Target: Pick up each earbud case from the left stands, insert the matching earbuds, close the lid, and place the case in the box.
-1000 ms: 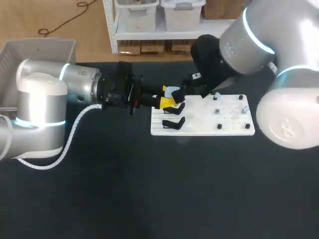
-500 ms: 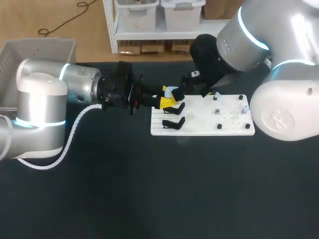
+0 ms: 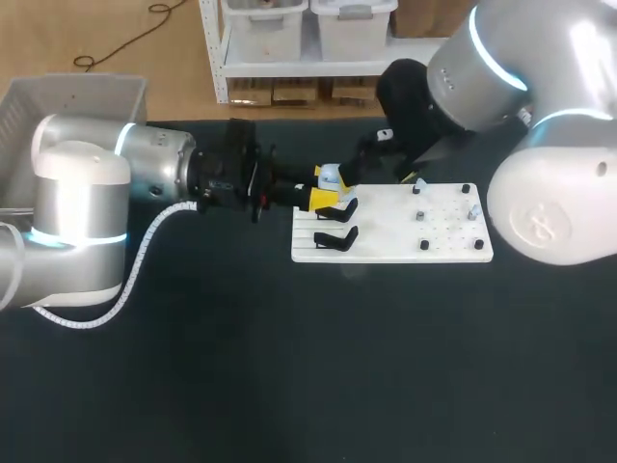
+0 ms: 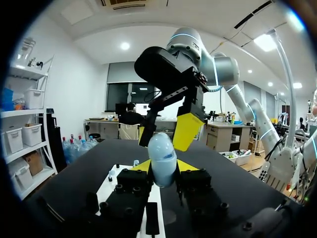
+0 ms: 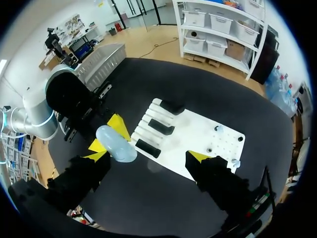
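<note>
My left gripper is shut on a pale blue earbud case and holds it upright above the left end of the white board. In the left wrist view the case stands between the yellow tips, its lid closed. My right gripper hovers just beyond the case, wide open and holding nothing; in the left wrist view its fingertips hang over the case top. From the right wrist the case shows beside one of my own fingers. Two black stands on the board are bare.
Small pegs with pale pieces dot the board's right half. A grey bin sits at the table's far left corner. Dark tabletop spreads in front of the board.
My right gripper has drawn back a little from the case. The left arm and the case have stayed put.
</note>
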Robot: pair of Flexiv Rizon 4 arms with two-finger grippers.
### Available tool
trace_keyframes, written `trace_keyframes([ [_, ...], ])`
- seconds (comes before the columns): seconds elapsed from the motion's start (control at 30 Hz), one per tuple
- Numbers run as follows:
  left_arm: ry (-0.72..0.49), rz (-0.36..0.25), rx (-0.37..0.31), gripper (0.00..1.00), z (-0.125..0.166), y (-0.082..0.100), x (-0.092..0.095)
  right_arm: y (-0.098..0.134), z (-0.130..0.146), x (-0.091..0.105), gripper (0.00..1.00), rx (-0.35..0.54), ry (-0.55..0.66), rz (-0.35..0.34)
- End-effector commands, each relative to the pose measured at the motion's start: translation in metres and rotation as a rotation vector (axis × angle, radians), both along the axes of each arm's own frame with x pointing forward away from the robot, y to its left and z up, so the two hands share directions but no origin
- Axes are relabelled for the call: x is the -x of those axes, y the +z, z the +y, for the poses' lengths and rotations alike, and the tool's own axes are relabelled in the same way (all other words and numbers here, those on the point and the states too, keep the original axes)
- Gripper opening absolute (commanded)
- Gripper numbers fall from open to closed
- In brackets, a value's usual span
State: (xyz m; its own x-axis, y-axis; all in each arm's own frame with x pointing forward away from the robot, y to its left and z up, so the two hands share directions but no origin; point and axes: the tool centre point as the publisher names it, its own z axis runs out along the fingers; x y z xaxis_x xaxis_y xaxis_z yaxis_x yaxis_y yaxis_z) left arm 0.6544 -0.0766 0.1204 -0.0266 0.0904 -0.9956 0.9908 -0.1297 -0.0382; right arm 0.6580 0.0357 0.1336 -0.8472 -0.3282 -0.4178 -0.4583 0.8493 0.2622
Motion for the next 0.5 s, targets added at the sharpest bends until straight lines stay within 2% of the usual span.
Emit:
trace_keyframes([
  [0.03, 0.001, -0.001, -0.001, 0.00, 0.000, 0.000, 0.001, 0.003, -0.003, 0.000, 1.00, -0.001, -0.015, -0.017],
  [0.3, 0.001, -0.001, -0.001, 0.00, 0.000, 0.000, 0.001, 0.031, -0.017, -0.009, 1.00, -0.025, -0.046, -0.104],
  [0.5, -0.002, -0.024, 0.033, 0.00, 0.001, 0.001, 0.001, 0.053, -0.039, -0.009, 1.00, 0.023, -0.057, -0.176],
])
